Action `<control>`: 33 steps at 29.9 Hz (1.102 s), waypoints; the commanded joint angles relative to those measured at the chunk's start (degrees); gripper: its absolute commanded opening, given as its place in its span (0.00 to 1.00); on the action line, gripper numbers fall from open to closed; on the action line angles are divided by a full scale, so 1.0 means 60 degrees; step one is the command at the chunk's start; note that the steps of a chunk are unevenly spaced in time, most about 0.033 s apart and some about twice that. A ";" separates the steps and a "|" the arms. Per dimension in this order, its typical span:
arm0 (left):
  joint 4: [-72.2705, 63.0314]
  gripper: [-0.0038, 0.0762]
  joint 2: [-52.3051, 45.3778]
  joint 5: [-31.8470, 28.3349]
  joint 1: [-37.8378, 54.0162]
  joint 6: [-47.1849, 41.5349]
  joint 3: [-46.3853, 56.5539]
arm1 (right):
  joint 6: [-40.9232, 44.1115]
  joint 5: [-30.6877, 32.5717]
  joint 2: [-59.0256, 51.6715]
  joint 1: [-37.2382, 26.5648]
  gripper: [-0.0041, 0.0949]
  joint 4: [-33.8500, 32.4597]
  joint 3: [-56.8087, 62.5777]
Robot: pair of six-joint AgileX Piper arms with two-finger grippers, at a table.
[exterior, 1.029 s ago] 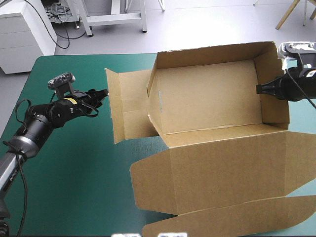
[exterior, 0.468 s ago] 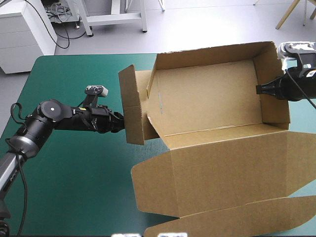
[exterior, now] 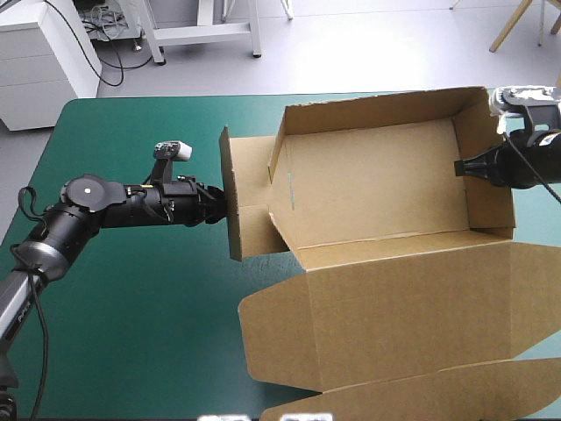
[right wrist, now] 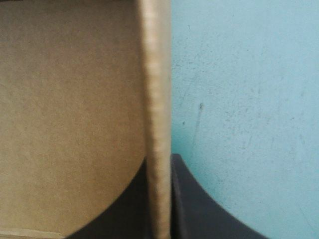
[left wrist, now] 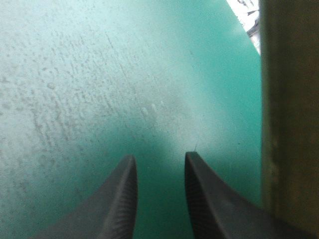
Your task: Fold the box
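Against the left end flap (exterior: 231, 202) of the box (exterior: 377, 184), pressing from outside with the left gripper (exterior: 219, 209), fingers (left wrist: 119, 204) apart, seemingly to stand it upright, while clamping the right gripper (exterior: 458, 166) on the box's right wall (exterior: 482, 180) to steady it above the table (exterior: 131, 307)

Beyond the far edge of the teal-green tabletop (exterior: 131, 307) lies a smooth, pale grey floor (exterior: 368, 53), evenly lit and without hard shadows. Well beyond the left end effector (exterior: 223, 207), past the tabletop's far left corner, stands a white drawer unit (exterior: 35, 66). A black cable (exterior: 109, 84) trails over the floor beside it, near a white metal frame (exterior: 202, 35). Well beyond the right end effector (exterior: 458, 167), slanted wooden legs (exterior: 511, 24) cross the floor.
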 commanded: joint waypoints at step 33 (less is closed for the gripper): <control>-0.1926 0.33 -0.0290 0.1286 -0.0064 0.0612 -0.0274 | -0.1388 -0.4287 0.0749 0.1147 0.02 0.2976 0.3047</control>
